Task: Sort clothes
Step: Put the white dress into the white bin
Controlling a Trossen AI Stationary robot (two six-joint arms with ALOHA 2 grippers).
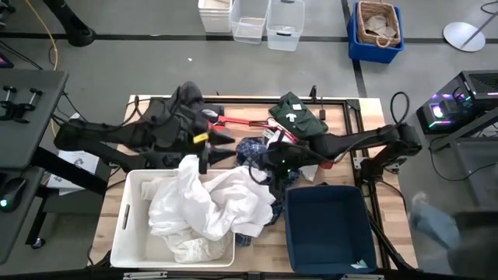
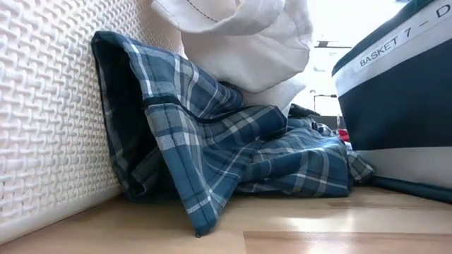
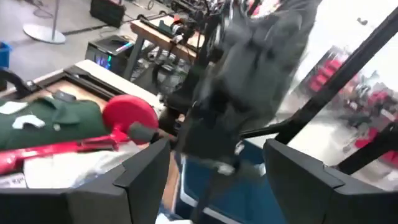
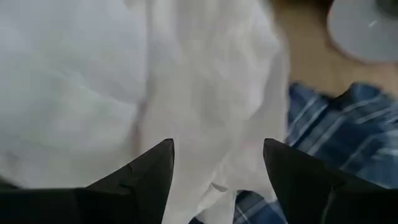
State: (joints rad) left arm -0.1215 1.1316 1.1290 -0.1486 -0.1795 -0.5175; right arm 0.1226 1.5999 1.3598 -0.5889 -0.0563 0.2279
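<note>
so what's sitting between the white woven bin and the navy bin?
White garments spill over the white woven bin's rim onto the blue-and-white plaid shirt, which fills the gap up to the navy bin: clearest in low view.

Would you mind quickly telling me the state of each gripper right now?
Left gripper: open, holding nothing; the black right arm is in front of it.
Right gripper: open, holding nothing, over the white garment and the plaid shirt.

Even light, blurred wrist views
</note>
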